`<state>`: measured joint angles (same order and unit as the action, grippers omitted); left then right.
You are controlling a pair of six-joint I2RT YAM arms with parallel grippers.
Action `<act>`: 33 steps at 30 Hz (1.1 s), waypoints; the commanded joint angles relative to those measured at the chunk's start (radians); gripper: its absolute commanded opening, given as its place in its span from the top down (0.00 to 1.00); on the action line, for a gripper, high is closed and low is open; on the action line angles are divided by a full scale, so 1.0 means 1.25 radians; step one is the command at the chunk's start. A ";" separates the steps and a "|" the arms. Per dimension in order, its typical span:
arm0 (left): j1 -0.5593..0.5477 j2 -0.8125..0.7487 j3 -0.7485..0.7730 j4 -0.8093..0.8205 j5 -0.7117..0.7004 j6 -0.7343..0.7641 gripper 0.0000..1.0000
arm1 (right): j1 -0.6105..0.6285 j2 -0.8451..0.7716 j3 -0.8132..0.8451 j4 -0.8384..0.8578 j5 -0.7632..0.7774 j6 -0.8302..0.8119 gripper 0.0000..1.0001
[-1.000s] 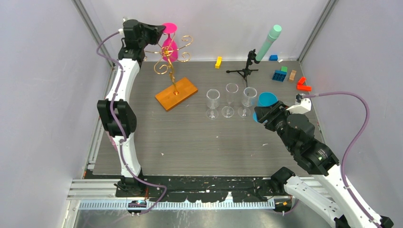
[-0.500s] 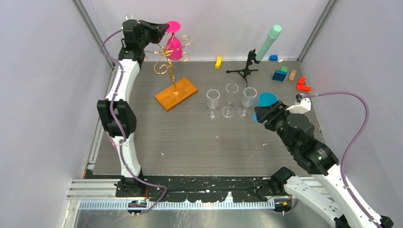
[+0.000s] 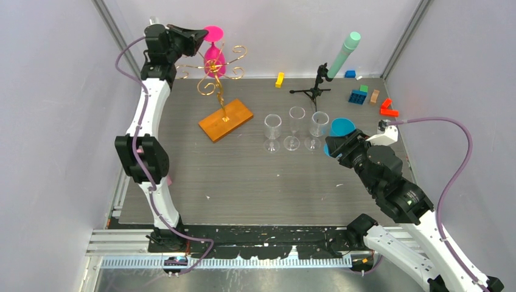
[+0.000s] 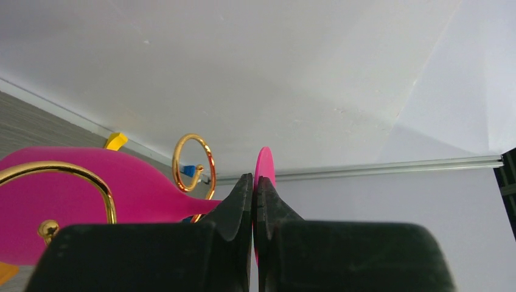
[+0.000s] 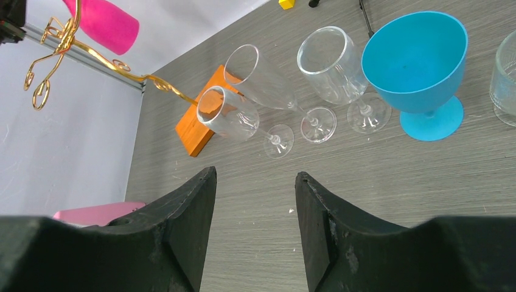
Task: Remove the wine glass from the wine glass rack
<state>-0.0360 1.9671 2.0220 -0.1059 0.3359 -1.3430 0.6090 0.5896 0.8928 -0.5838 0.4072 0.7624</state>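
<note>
left gripper (image 4: 254, 180) clenched on the stem of the opaque pink wine glass (image 3: 214, 59), right by its foot; glass hangs upside down, bowl among the curled arms of the gold wire wine glass rack (image 3: 218, 91) on its flat orange base, upper left of top view; right gripper (image 5: 254, 177) spread, holding nothing, right of centre, just beside three clear stemmed glasses (image 3: 292, 129)

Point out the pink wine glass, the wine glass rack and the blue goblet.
pink wine glass (image 3: 214, 56): top view, on its bowl.
wine glass rack (image 3: 236, 114): top view, on its orange base.
blue goblet (image 5: 420, 67): right wrist view, on its bowl.
</note>
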 commanded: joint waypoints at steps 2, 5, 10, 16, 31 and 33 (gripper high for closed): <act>0.025 -0.074 0.001 0.024 -0.015 0.025 1.00 | 0.004 0.012 0.016 0.039 0.002 0.000 0.45; 0.025 -0.071 0.002 0.030 -0.019 0.023 1.00 | 0.004 0.014 0.016 0.041 0.000 0.000 0.44; 0.054 -0.047 -0.023 0.212 -0.009 0.020 1.00 | 0.004 0.009 0.014 0.041 -0.007 -0.004 0.42; 0.065 -0.016 -0.003 0.346 0.035 0.044 1.00 | 0.004 -0.021 -0.003 0.058 -0.027 -0.014 0.36; 0.068 -0.132 -0.065 0.570 0.089 0.064 1.00 | 0.004 -0.037 -0.025 0.133 -0.117 -0.032 0.24; 0.068 -0.163 -0.088 0.580 0.091 0.024 1.00 | 0.004 -0.038 -0.029 0.158 -0.134 -0.030 0.22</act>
<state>0.0479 1.9026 1.9320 0.4732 0.4221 -1.2755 0.6090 0.5510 0.8665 -0.4911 0.2981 0.7429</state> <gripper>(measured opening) 0.021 0.764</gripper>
